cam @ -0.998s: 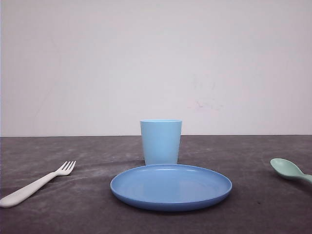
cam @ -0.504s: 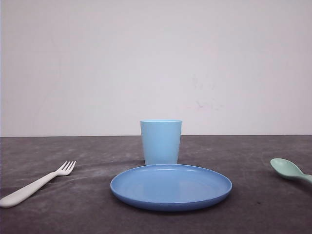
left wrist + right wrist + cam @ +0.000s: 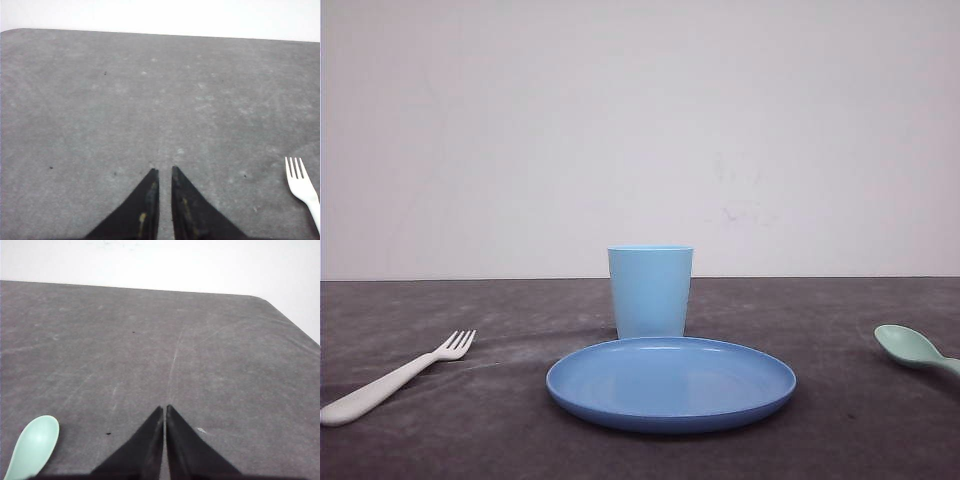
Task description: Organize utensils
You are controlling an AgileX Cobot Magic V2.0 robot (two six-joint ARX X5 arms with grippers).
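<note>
1. While neither utensil has been picked up yet, the fork (image 3: 395, 378) lies flat on the bench (image 3: 460, 440) at the near left, tines pointing far-right toward the plate (image 3: 671, 383); the spoon (image 3: 914, 349) lies at the right edge, bowl facing up.
2. Behind the plate stands the cup (image 3: 650, 291), upright and open, just beyond the plate's far rim.
3. Seen from the left wrist, the left hand (image 3: 164, 172) has its fingers nearly pressed together with a thin slit between, holding nothing; the fork's tines (image 3: 300, 181) sit off to its side.
4. Seen from the right wrist, the right hand (image 3: 164, 409) is pressed together and holds nothing, with the spoon's bowl (image 3: 33, 446) beside it.
5. The step in hand appears to be the approach to a utensil.
6. To do it well, each hand should likely spread first, then line up across the handle, not the tines or bowl.
7. Both utensils lie low on the bench, so the fingers probably need to come right down to its surface; a thin plastic handle may skid or tip if pinched off-centre.
</note>
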